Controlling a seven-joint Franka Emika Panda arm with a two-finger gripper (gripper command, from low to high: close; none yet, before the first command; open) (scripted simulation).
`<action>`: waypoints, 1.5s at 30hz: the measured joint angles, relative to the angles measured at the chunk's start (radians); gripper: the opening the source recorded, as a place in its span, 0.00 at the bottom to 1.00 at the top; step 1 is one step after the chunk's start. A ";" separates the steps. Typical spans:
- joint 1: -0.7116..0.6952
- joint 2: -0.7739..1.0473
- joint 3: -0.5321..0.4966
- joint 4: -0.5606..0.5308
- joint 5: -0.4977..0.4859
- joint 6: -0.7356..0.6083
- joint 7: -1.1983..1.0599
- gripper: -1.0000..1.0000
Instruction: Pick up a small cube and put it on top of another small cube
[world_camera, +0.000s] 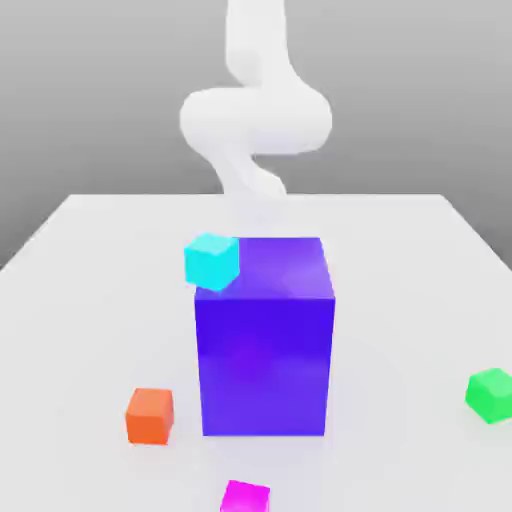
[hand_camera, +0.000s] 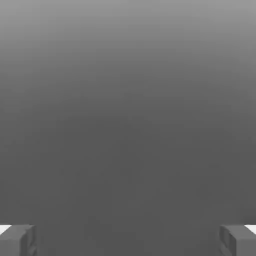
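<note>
1. The gripper (hand_camera: 128, 240) is seen open in the hand view: its two fingers are spread wide apart, and nothing is held between them.
2. The white arm (world_camera: 256, 120) is seen in the exterior view beyond the large block, its lower part blended into the pale background.
3. A large blue-violet block (world_camera: 265, 365) is set upright on the white table (world_camera: 400, 300), near the middle of the exterior view.
4. A small cyan cube (world_camera: 212, 262) is seen at the block's upper corner, toward the exterior view's left and the near side. Part of the block's top and front edge is covered by it; whether the block is touched by the cube cannot be told.
5. A small orange cube (world_camera: 149, 416) is placed on the table beside the block, toward the exterior view's left, apart from it.
6. A small magenta cube (world_camera: 245, 498) is seen nearer the camera than the block, partly cut off by the lower edge of the exterior view.
7. A small green cube (world_camera: 491, 395) is placed on the table at the exterior view's right, well apart from the block, turned at an angle and slightly cut off by the picture's edge.
</note>
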 joint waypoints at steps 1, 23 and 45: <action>0.021 0.033 -0.020 -0.001 0.014 0.009 -0.046 0.50; 0.292 0.709 -0.277 -0.011 0.324 0.170 -1.013 0.50; 0.200 1.219 -0.186 -0.005 0.282 0.456 -1.493 0.00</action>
